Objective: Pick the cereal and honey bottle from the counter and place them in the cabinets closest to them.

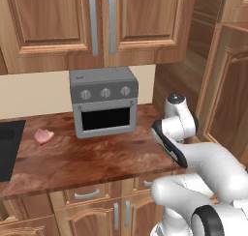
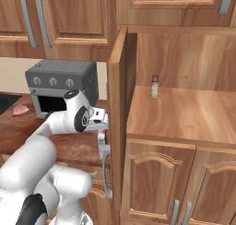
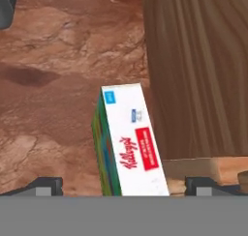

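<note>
Jaws apart over the cereal (image 3: 128,143), beside the open cabinet door (image 3: 198,70).
A jaw may strike the door (very near), tipping the box on the counter (image 3: 58,85).

**Counter and shelf: what rests on them**

We see a reddish-brown stone-patterned counter (image 1: 97,157) carrying a grey toaster oven (image 1: 103,102) toward the back and a pink lump (image 1: 43,136) near its left end. The cereal (image 3: 128,143) box stands on the counter just beside the open cabinet door (image 2: 120,113). On the wooden shelf (image 2: 184,113) stands the honey bottle (image 2: 155,87).
</note>
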{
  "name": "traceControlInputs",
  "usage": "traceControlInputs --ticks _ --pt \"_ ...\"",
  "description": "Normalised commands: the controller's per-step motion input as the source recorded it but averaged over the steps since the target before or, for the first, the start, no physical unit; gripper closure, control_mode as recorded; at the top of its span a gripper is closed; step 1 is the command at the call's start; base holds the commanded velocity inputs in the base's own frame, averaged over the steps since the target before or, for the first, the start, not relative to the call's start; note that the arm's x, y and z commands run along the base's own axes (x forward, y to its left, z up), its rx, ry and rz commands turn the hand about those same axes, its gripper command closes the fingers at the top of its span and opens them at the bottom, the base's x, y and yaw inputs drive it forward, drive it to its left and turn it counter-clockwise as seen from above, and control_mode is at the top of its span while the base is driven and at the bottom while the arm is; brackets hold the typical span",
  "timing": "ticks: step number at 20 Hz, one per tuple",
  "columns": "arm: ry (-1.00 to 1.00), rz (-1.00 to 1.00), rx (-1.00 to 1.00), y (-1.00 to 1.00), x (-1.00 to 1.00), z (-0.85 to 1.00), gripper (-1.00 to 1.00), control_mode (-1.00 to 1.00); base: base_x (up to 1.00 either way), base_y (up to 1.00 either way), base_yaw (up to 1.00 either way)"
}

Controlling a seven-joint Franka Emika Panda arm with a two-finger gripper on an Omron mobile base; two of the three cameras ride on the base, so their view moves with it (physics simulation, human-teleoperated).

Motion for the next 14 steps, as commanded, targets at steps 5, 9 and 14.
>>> traceControlInputs --ticks 5,9,14 --pt "0.00 0.00 0.00 -0.01 0.30 -0.21 -1.00 -1.00 0.00 0.00 0.00" --pt "0.00 0.00 0.00 -0.02 0.22 -0.19 -1.00 -1.00 0.00 0.00 0.00" --pt "0.00 0.00 -0.01 -0.04 0.12 -0.22 -1.00 -1.00 0.00 0.00 0.00"
